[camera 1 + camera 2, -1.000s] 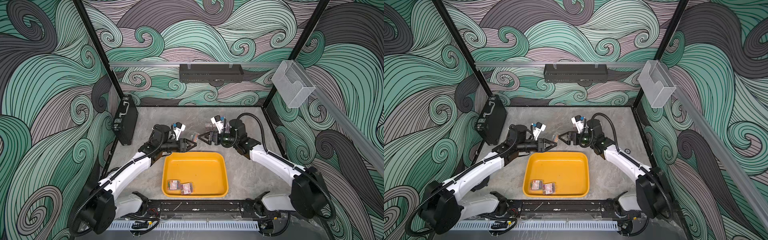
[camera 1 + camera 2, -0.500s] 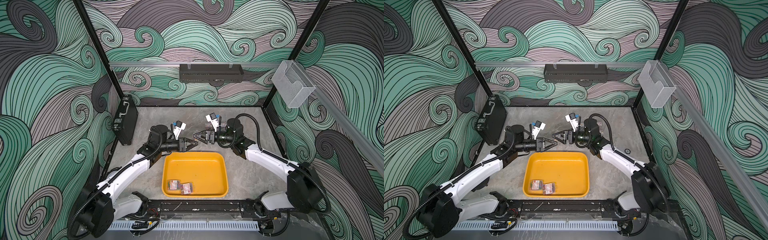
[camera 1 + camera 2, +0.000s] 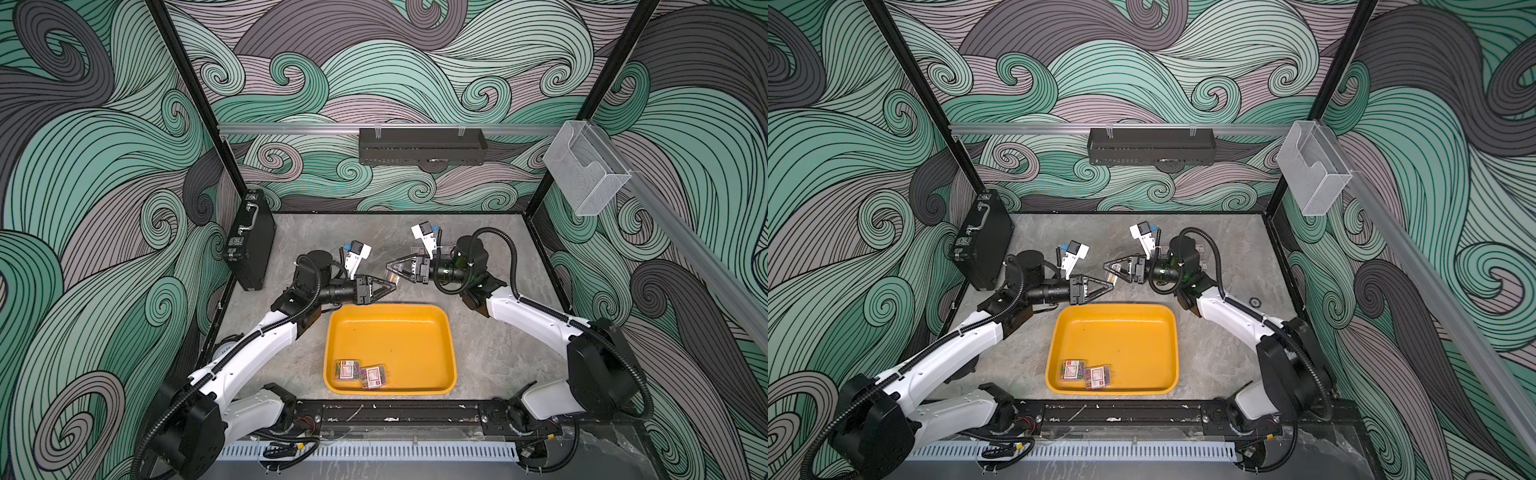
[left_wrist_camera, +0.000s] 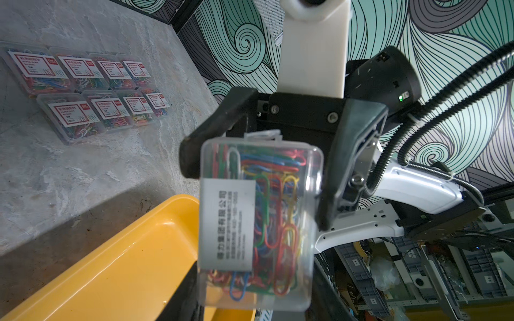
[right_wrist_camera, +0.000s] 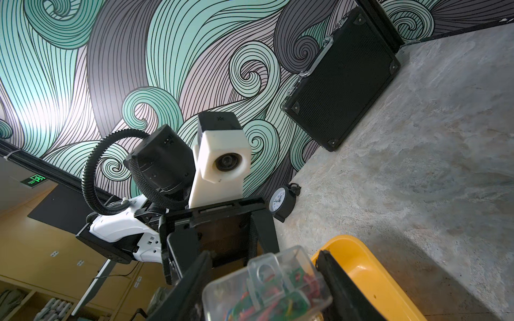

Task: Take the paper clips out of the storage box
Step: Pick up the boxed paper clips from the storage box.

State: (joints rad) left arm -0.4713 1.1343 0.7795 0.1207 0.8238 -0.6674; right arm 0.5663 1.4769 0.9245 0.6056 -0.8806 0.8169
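Both sets of jaws are closed on one clip box (image 4: 258,222). The left gripper (image 3: 391,286) pinches the end nearest its own wrist. The right gripper (image 3: 390,268), tip to tip with it, clamps the opposite end, its fingers (image 4: 342,144) pressed against the box's long sides. The clear box is packed with multicoloured paper clips and bears a white label. It hangs in the air between the two grippers, off the table. Close under the jaws lies the rim of the yellow tray (image 3: 399,340). At the tray's opposite end, well apart from the jaws, two more boxes (image 3: 347,369) lie side by side on its floor, labels up. Behind the right gripper, on the grey table (image 3: 332,237) near its wrist, eight boxes (image 4: 108,111) sit in two rows of four, labels up, all outside the tray. Behind the left gripper a black briefcase (image 3: 249,241) stands on edge against the side wall. The right wrist view shows a small black clock (image 5: 281,201) on the table near that wall. Farther out, a black rack (image 3: 422,145) hangs on the back wall, and a clear holder (image 3: 582,170) is fixed to the rail beyond the right arm.
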